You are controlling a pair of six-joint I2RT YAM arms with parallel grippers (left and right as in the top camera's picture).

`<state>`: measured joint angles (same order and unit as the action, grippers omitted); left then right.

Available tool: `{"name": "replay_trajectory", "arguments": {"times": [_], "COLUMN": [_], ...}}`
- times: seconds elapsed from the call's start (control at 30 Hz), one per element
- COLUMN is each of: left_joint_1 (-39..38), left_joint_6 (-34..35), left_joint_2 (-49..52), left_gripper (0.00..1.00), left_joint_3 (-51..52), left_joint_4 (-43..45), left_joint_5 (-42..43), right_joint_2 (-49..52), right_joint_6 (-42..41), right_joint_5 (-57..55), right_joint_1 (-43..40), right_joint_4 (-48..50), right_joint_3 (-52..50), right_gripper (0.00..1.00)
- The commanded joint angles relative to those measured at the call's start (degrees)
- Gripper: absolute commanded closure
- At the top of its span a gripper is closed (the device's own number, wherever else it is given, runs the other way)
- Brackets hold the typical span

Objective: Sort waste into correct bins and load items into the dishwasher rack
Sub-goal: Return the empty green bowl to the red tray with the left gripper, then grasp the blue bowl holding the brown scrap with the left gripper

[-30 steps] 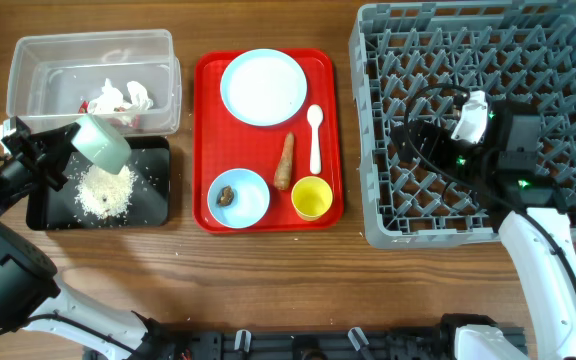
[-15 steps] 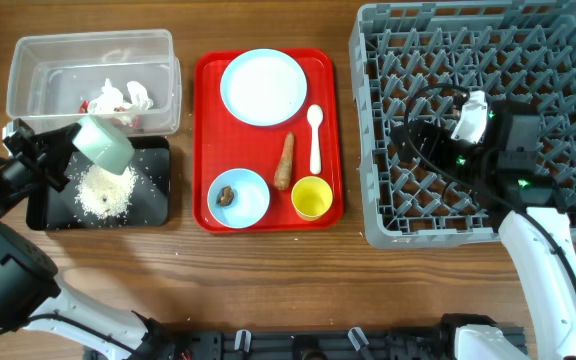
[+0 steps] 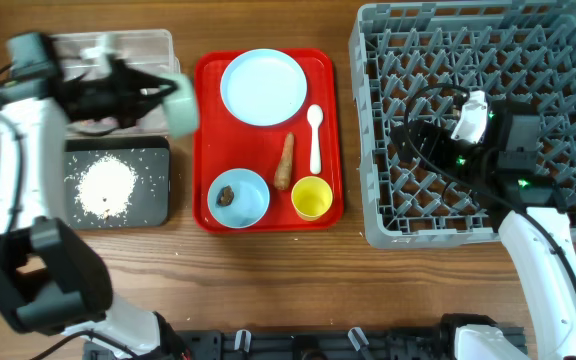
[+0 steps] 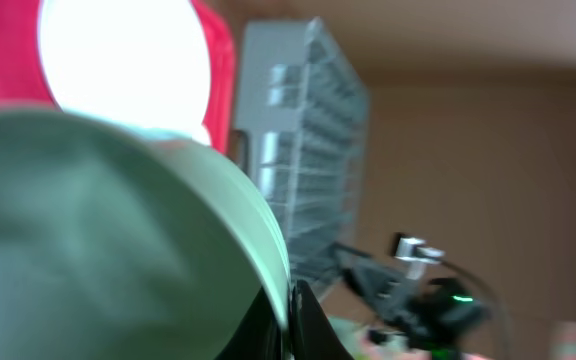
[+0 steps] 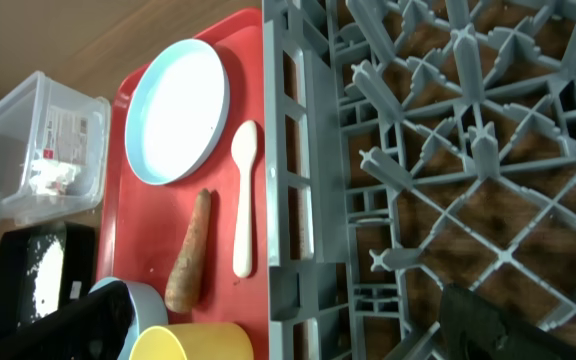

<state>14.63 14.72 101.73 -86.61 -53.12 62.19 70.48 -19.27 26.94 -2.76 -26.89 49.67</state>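
Observation:
My left gripper is shut on the rim of a pale green bowl and holds it in the air between the clear tub and the red tray; the bowl is blurred. In the left wrist view the bowl fills the lower left of the frame, with its rim pinched between the fingers. White rice grains lie in the black tray. The red tray holds the blue plate, spoon, carrot, yellow cup and a bowl with a brown lump. My right gripper is open and empty over the rack.
The red tray lies between the bins and the rack. The right wrist view shows the rack's left wall beside the tray, the crumpled wrapper inside the clear tub, and the black tray.
My left arm has swung up and to the right from above the black tray, carrying the bowl towards the red tray. The right arm has not moved.

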Motion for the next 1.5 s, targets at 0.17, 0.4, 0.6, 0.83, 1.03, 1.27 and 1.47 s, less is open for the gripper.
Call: {"name": "replay_trajectory", "arguments": {"times": [0.17, 0.4, 0.6, 0.83, 1.03, 1.27, 1.47], "left_joint_1": [-32.8, -42.2, -42.4, -42.4, -42.9, -47.7, -47.9], "left_joint_6": [6.8, 7.1, 8.3, 8.3, 23.7, 30.4, 32.3], "left_joint_2": [1.9, 10.4, 15.3, 13.2, 9.8, 10.7, 10.8], "left_gripper": [0.96, 0.96, 0.92, 0.65, 0.66, 0.59, 0.58], "left_joint_3": [-0.7, -0.7, -0.7, -5.2, -8.6, 0.8, 6.3], "left_joint_4": [5.4, 4.3, 3.7, -0.7, -11.4, -10.5, -6.3], "left_joint_5": [-72.1, -79.9, -80.0, -78.3, -66.3, -65.8, -65.7], "right_joint_2": [0.6, 0.6, 0.6, 0.6, 0.6, 0.6, 0.6], "right_joint_6": [-0.3, -0.2, -0.3, -0.3, -0.3, -0.2, -0.2], "right_joint_5": [-0.5, -0.5, -0.5, -0.5, -0.5, -0.5, -0.5], "right_joint_1": [0.3, 0.3, 0.3, 0.3, 0.3, 0.3, 0.3], "right_joint_4": [0.3, 0.0, 0.0, 0.0, 0.0, 0.0, 0.0], "right_joint_3": [1.0, 1.0, 1.0, 1.0, 0.9, 0.9, 0.9], "right_gripper": [0.01, 0.00, 0.00, 0.00, 0.00, 0.00, 0.00]}}
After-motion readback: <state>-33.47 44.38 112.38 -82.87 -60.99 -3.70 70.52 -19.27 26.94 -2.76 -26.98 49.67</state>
